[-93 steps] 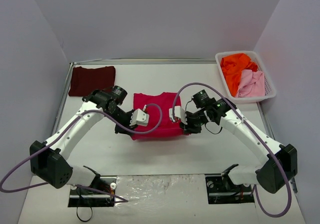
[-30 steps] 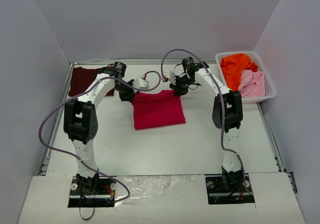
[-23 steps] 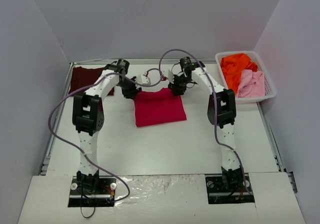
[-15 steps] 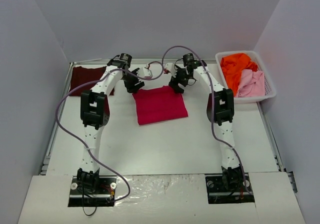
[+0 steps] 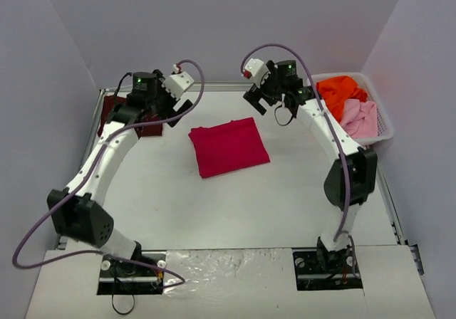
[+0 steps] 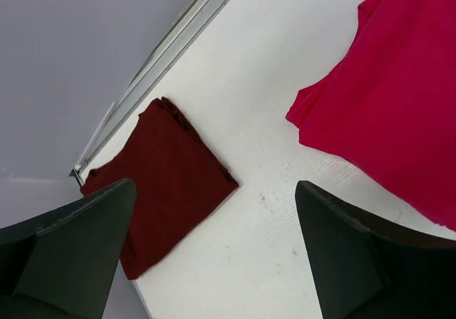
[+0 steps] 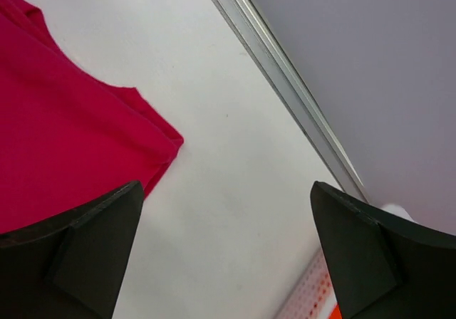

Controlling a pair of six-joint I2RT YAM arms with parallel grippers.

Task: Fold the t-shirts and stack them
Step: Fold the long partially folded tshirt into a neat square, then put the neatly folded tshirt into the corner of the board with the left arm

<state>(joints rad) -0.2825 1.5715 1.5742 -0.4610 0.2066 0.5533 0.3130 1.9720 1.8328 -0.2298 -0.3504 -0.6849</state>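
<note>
A folded crimson-red t-shirt [image 5: 229, 147] lies as a slightly skewed rectangle on the white table [image 5: 235, 212], with both arms raised beyond its far edge. The left gripper [image 6: 215, 191] hangs off the shirt's far-left corner and the right gripper [image 7: 226, 187] off its far-right corner. Both sets of jaws are spread wide and hold nothing. A folded dark maroon t-shirt [image 6: 164, 180] rests to the left of the crimson shirt, apart from it. To the crimson shirt's right, a white mesh basket [image 5: 385, 129] holds a crumpled orange t-shirt [image 5: 340, 91] and a pale pink t-shirt [image 5: 360, 118]. The crimson shirt looks light, limp and thin, so its folded layers would likely slide apart or sag if it were lifted from one point. The safer hold appears to be a pinch through every layer at two corners of one edge, one gripper on each, carrying it low toward the maroon shirt so the fold survives.
</note>
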